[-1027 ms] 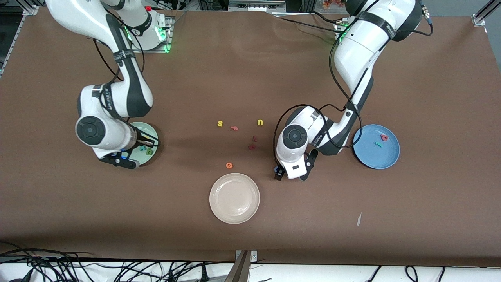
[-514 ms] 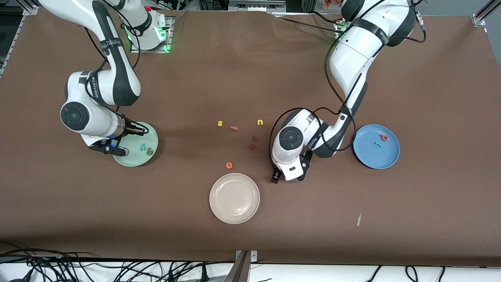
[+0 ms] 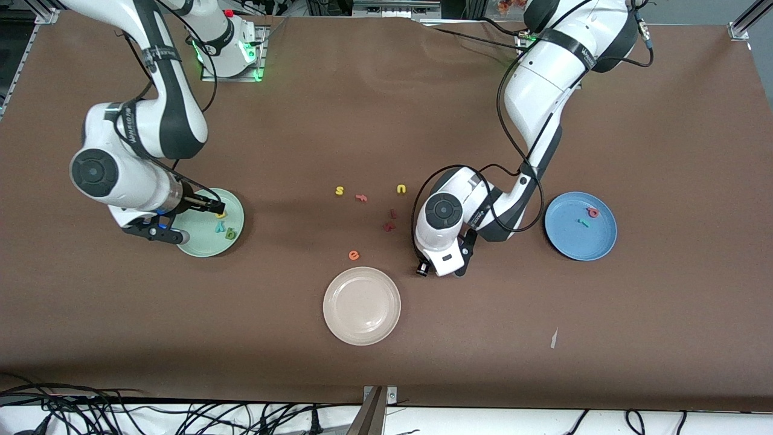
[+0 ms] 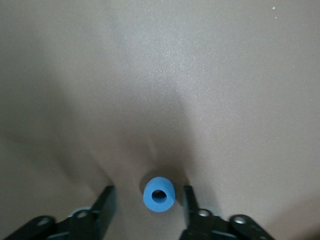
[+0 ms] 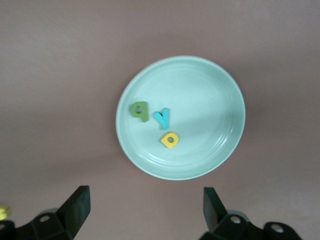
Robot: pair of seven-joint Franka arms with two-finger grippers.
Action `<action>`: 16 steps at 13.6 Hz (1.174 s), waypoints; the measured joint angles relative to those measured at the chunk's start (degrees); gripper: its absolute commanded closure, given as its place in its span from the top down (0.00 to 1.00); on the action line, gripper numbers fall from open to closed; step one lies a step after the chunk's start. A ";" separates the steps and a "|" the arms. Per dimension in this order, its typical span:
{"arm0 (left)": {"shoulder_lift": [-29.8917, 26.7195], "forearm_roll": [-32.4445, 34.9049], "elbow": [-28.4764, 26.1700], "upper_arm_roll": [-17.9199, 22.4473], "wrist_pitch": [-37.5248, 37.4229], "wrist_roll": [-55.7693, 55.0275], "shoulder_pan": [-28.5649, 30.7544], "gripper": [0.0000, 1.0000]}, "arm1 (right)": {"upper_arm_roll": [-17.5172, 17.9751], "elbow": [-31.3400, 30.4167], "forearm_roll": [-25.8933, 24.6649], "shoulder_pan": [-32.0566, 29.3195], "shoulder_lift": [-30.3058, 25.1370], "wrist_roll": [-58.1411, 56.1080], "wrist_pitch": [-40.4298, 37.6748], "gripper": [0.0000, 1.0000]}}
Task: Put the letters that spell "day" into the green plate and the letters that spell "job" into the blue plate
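Note:
The blue "o" (image 4: pixel 159 194) lies on the brown table between the fingers of my left gripper (image 4: pixel 146 200), which is open with a gap on each side of it. In the front view this gripper (image 3: pixel 421 270) is low beside the cream plate and hides the "o". The green plate (image 5: pixel 210 100) holds the dark green "b" (image 5: pixel 139 110), teal "y" (image 5: pixel 162 118) and yellow "a" (image 5: pixel 170 139). My right gripper (image 5: pixel 145 200) hangs wide open and empty by that plate's (image 3: pixel 199 241) edge. The blue plate (image 3: pixel 567 235) holds the pink "b" (image 3: pixel 593 212) and teal "j" (image 3: pixel 583 223).
A cream plate (image 3: pixel 361 326) sits nearest the front camera. Loose letters lie mid-table: yellow "s" (image 3: pixel 339 191), yellow "u" (image 3: pixel 401 189), orange "e" (image 3: pixel 354 255), and dark red ones (image 3: pixel 389 226). A paper scrap (image 3: pixel 554 338) lies toward the left arm's end.
My right gripper has opened, left the yellow "a" in the green plate and drawn back toward its end of the table. My left gripper's fingers have narrowed around the blue "o".

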 measured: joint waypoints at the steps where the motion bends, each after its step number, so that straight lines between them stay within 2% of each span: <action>1: 0.02 0.00 0.09 0.02 0.00 0.00 0.01 0.39 | 0.00 4.03 0.00 0.03 0.00 -0.08 -2.84 1.00; 4: 0.05 0.00 0.36 0.03 0.18 -0.02 0.01 0.23 | -0.09 12.96 -0.03 0.20 -0.10 -0.82 -6.47 1.00; 8: 0.10 0.00 0.46 0.11 1.00 -0.02 0.17 0.08 | -2.68 18.85 -0.03 0.16 -0.41 -8.53 -12.07 1.00; 13: -0.60 -1.03 1.49 0.09 -1.01 3.62 1.27 0.00 | -2.99 23.97 2.33 0.25 -0.55 -9.60 -16.81 1.00; 16: -3.07 -2.98 1.27 -0.12 -8.56 11.35 2.13 0.00 | -2.99 25.75 2.36 0.25 -0.56 -10.92 -17.63 1.00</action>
